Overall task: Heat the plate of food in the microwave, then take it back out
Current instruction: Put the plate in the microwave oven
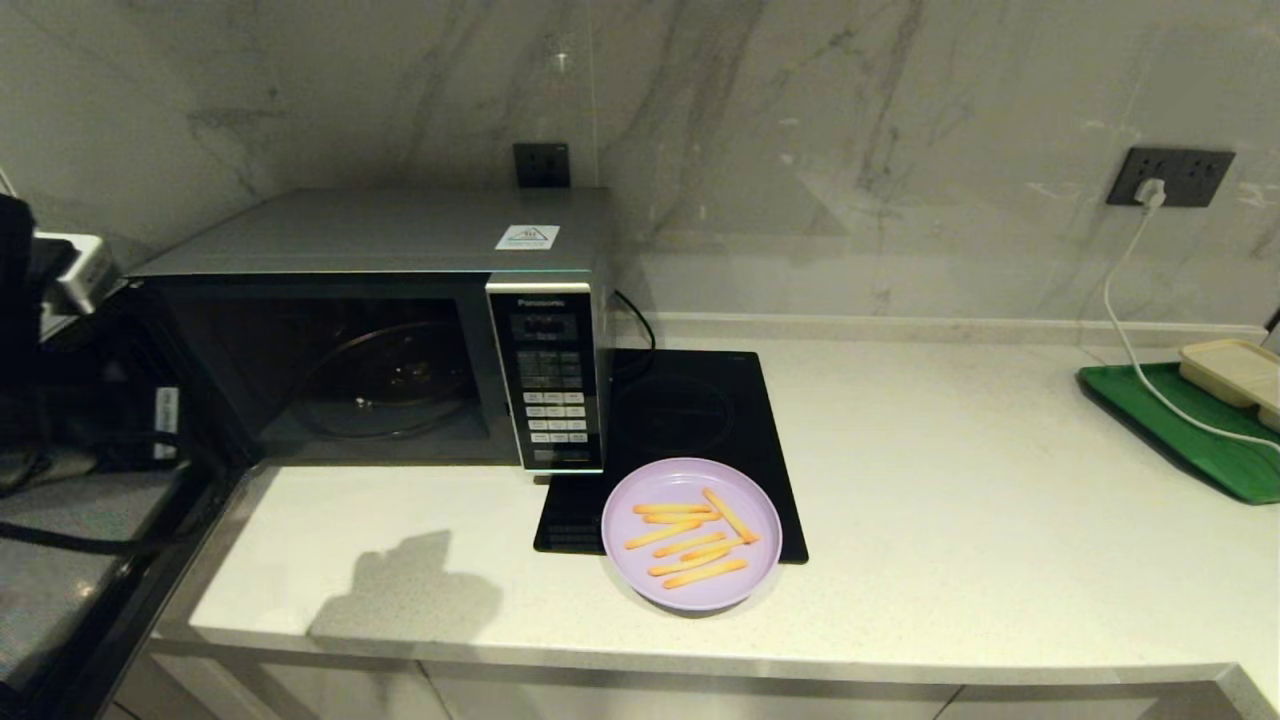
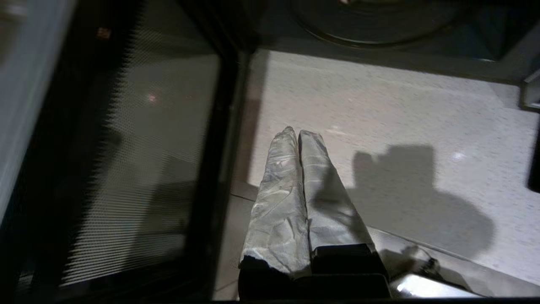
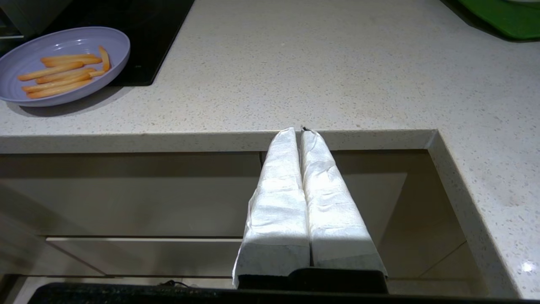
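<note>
The lilac plate of food (image 1: 691,533), holding several orange-yellow fries, sits on the counter, partly on the front edge of the black hob. It also shows in the right wrist view as the plate (image 3: 63,63). The silver microwave (image 1: 400,240) stands at the back left. Its door (image 2: 139,147) is swung open to the left, baring the glass turntable (image 1: 385,380). My left gripper (image 2: 298,131) is shut and empty, above the counter's front edge beside the open door. My right gripper (image 3: 298,130) is shut and empty, just below the counter's front edge, right of the plate.
A flat black induction hob (image 1: 690,420) lies right of the microwave. At the far right a green board (image 1: 1180,420) carries a beige compartment tray (image 1: 1235,370), and a white cable (image 1: 1130,320) runs down to it from a wall socket.
</note>
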Motion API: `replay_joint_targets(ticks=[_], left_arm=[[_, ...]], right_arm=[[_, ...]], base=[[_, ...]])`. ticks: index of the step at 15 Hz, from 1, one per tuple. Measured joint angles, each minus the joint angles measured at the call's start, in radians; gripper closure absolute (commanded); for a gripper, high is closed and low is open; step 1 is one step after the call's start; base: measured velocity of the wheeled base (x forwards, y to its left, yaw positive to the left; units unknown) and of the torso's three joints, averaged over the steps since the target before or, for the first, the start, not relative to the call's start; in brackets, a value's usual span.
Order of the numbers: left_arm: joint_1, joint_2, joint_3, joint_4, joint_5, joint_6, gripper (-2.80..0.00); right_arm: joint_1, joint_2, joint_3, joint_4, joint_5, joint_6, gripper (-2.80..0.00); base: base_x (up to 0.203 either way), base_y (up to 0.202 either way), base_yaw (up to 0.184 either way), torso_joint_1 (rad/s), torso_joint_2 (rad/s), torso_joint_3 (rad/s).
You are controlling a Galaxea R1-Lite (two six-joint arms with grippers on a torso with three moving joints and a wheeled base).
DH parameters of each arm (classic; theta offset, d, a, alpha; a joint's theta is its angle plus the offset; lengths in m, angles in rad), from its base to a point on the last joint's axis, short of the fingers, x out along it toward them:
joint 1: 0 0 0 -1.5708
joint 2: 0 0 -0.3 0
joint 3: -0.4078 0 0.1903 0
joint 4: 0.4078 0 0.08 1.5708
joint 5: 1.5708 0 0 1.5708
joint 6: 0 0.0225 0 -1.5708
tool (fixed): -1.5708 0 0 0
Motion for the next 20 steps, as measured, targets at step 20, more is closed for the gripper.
replay_joint_targets(ticks=[20], left_arm=[[0.570, -0.093, 0.075, -0.063, -0.278, 0.179, 0.00]], right_arm=[[0.000, 0.000, 0.000, 0.000, 0.000, 0.000, 0.00]], base=[[0.000, 0.000, 0.000, 0.000, 0.00, 0.000]])
